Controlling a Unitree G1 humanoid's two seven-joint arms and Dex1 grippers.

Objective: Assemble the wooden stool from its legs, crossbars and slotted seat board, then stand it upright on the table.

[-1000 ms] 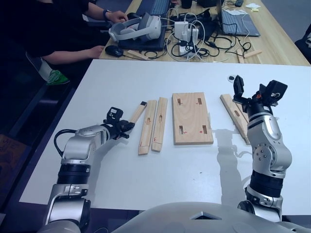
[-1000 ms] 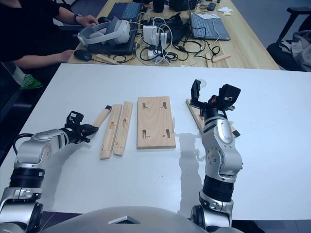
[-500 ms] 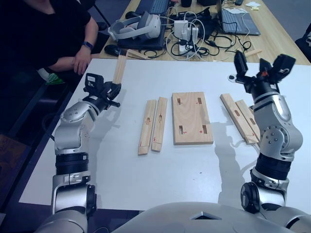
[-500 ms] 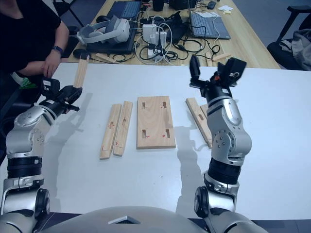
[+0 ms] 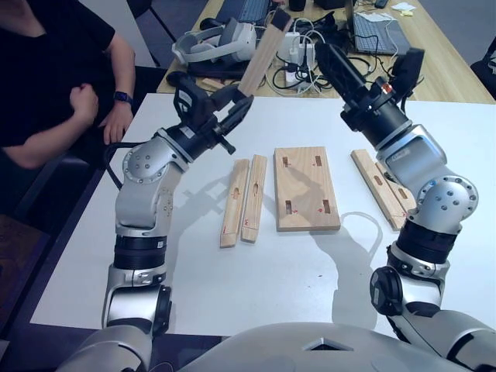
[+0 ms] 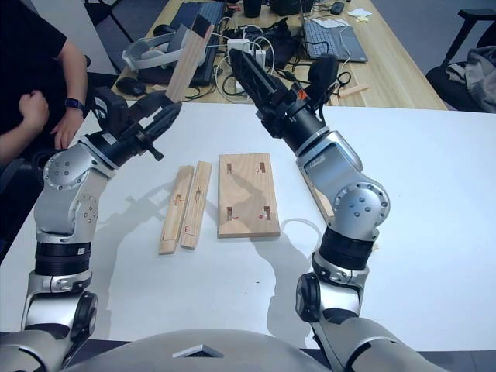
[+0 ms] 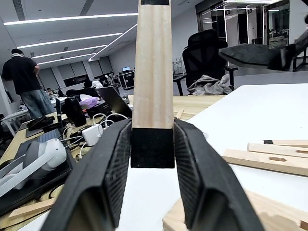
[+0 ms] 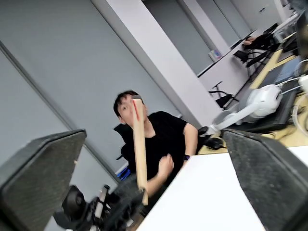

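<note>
Wooden bar [image 5: 263, 49]: pale, black at both ends, lower end pinched between the fingers of the left gripper [image 5: 234, 101]; held tilted in the air, above and to the left of the seat board [image 5: 307, 188]. Seat board: rectangular, four slots, flat on the white table [image 5: 232, 287]. Two slotted bars [image 5: 244, 200] lie side by side just left of the board. Three more bars [image 5: 380, 186] lie just right of it. Right gripper [image 5: 364, 58]: fingers spread wide, raised behind the board.
</note>
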